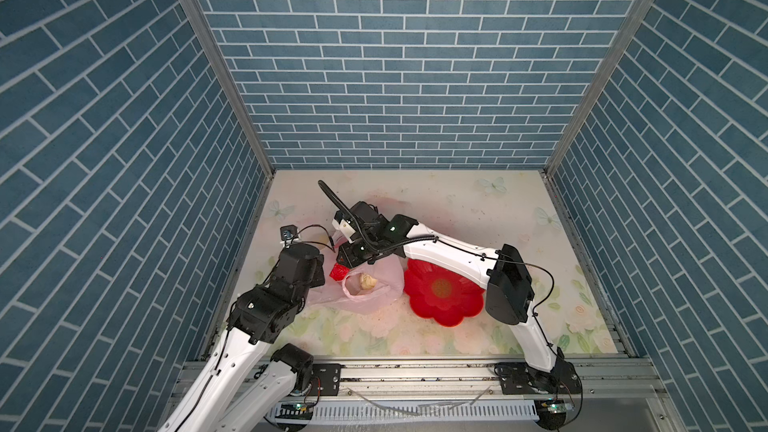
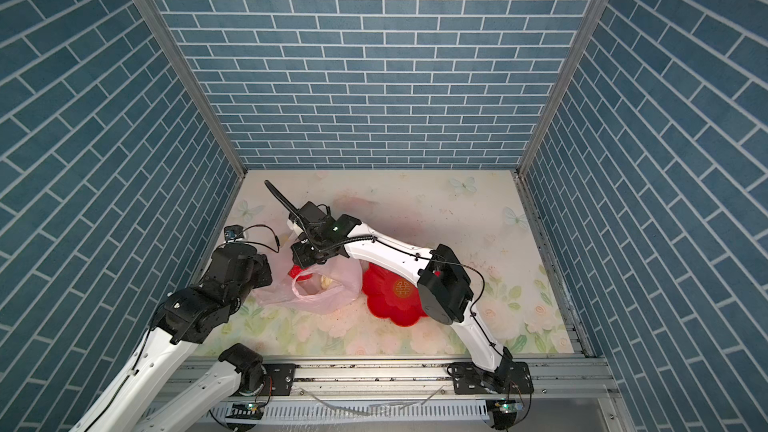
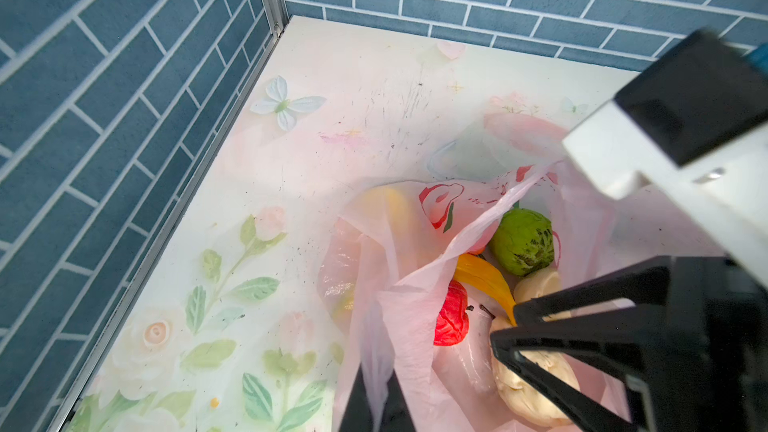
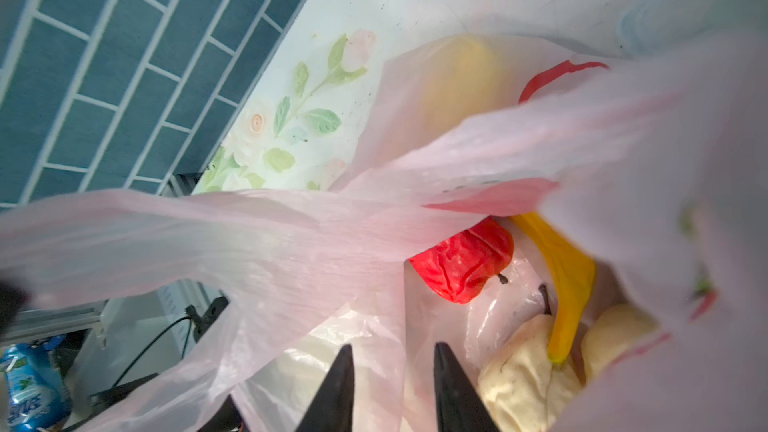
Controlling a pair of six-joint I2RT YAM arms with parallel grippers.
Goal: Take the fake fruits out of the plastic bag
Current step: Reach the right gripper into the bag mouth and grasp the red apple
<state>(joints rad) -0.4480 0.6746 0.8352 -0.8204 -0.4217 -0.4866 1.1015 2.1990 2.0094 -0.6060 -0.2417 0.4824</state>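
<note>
- Right gripper (image 4: 393, 347) first: its two black fingertips stand partly apart inside the mouth of the thin, translucent pink plastic bag (image 1: 386, 286), and I see nothing clamped between them.
- Left gripper (image 3: 380, 376) is closed tight on a strip of the bag's rim, which runs taut away from it in the right wrist view.
- From the left wrist I can pick out the glossy fake fruits (image 4: 463, 261) inside: a green round fruit (image 3: 523, 241), a creased red fruit (image 3: 451, 317), a curved yellow banana (image 3: 484, 280), a cream-white bumpy fruit (image 3: 523, 405) lying under the right fingers and a second cream-white fruit (image 3: 538, 284) beside the banana.
- Another yellow fruit (image 3: 386, 205) shows only as a blur through the film.
- In both top views the bag lies left of centre on the floral-printed tabletop (image 1: 457, 209), just beside the red flower-shaped plastic dish (image 1: 440, 313), and I can see one cream fruit through its open mouth.
</note>
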